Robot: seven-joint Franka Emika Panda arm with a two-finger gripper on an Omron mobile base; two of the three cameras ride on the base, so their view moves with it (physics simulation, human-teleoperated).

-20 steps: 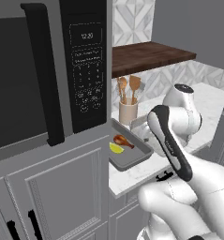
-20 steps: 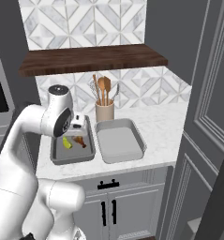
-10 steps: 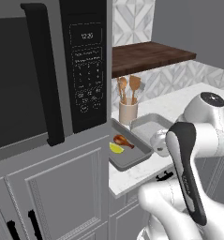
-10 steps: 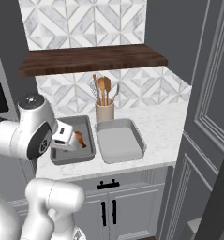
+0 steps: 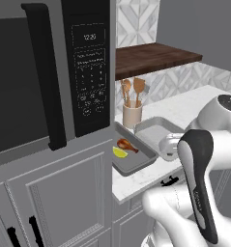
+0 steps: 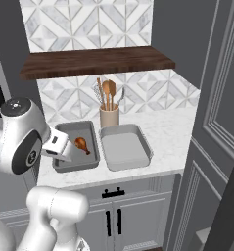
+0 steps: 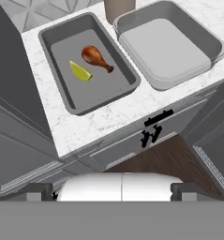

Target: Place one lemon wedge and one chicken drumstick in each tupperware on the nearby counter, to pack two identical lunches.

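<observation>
The darker grey tupperware [image 7: 62, 51] sits on the white counter [image 7: 104, 115] with one yellow lemon wedge [image 7: 80, 71] and one brown chicken drumstick [image 7: 97, 57] in it. Beside it to the right, the lighter grey tupperware [image 7: 169, 47] has nothing inside. The same trays appear as the dark tupperware [image 5: 136, 161] with drumstick [image 5: 127, 144] and lemon wedge [image 5: 119, 152], and the light tupperware [image 6: 124, 147]. My gripper [image 7: 112, 191] hovers above the counter's front edge, near the dark tray, open with nothing between its fingers.
A beige utensil cup [image 6: 109, 116] with wooden spoons stands behind the trays. A dark wooden shelf [image 6: 94, 61] hangs above them. A black microwave [image 5: 49, 82] is built in on the left, and a tall grey cabinet [image 6: 216, 98] rises on the right.
The hand has drawn back from over the dark tray toward the counter's front edge, and the arm's upper links have swung outward. Lemon wedge and drumstick have stayed put.
</observation>
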